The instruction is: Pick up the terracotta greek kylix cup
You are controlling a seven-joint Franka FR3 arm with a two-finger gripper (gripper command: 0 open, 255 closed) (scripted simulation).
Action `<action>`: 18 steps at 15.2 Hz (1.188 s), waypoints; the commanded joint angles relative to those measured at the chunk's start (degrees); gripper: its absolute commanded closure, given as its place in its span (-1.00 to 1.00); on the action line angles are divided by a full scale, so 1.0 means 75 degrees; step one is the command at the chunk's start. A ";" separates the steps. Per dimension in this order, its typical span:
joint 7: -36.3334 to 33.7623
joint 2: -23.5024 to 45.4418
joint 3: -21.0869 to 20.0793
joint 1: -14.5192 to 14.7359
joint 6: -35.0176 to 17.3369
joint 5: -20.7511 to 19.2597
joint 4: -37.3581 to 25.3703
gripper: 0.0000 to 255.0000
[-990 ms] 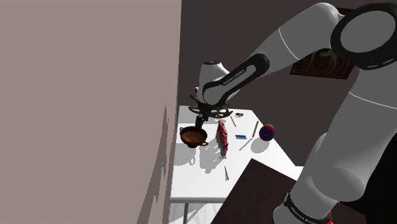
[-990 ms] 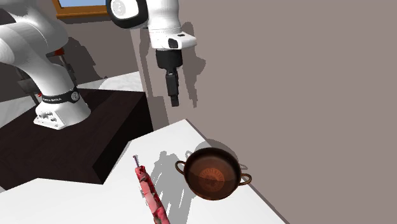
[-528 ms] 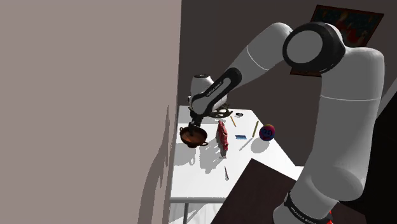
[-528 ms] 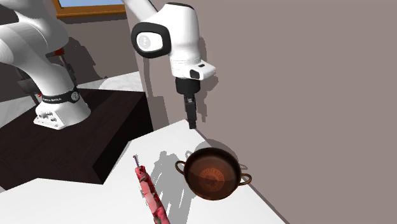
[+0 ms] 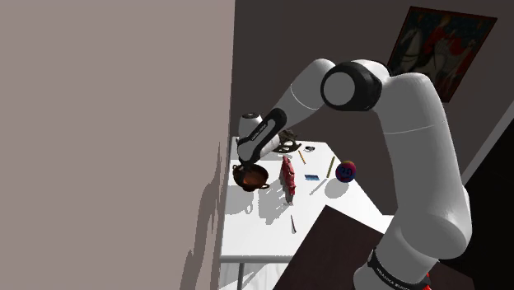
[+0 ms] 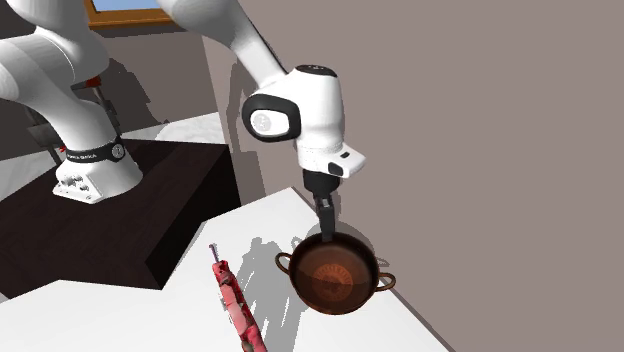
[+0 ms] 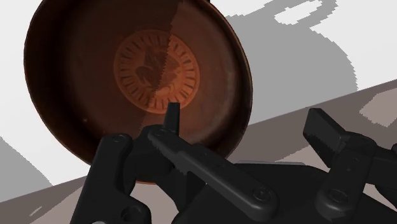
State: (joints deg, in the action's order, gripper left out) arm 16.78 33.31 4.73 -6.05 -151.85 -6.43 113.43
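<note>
Kylix cup [image 6: 335, 272]: dark reddish-brown bowl with two side handles, upright on the white table [image 6: 120, 320], close to the wall-side edge. Gripper [image 6: 326, 230] at its rim, fingers apart, one inside the bowl and one outside.

White table [image 5: 257, 235] with a scatter of small things. A dark brown 2-handled cup [image 6: 338, 273] sits upright near the edge on the shoulder view's left. A long red object [image 6: 235, 305] lies just beside it. Farther toward that view's right are a small flat blue item [image 5: 311, 177], a greenish stick [image 5: 330, 166] and a red-and-blue ball [image 5: 345, 170]. 1 pale thin stick [image 5: 293, 223] lies apart, near the front edge.
</note>
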 commanded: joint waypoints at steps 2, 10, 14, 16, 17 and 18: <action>-0.0005 0.0361 -0.0011 -0.0020 -0.0155 0.0014 -0.0208 -1.00; -0.0054 0.0859 -0.0006 -0.0016 -0.0507 0.0010 -0.0351 1.00; -0.0056 0.0864 -0.0005 -0.0015 -0.0510 0.0010 -0.0354 1.00; -0.0056 0.0868 -0.0006 -0.0015 -0.0512 0.0010 -0.0356 1.00; -0.0054 0.0867 -0.0005 -0.0017 -0.0514 0.0010 -0.0353 1.00; -0.0053 0.0867 -0.0006 -0.0018 -0.0514 0.0010 -0.0353 1.00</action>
State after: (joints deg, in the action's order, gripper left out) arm 16.37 39.74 4.69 -6.18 -155.70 -6.35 110.77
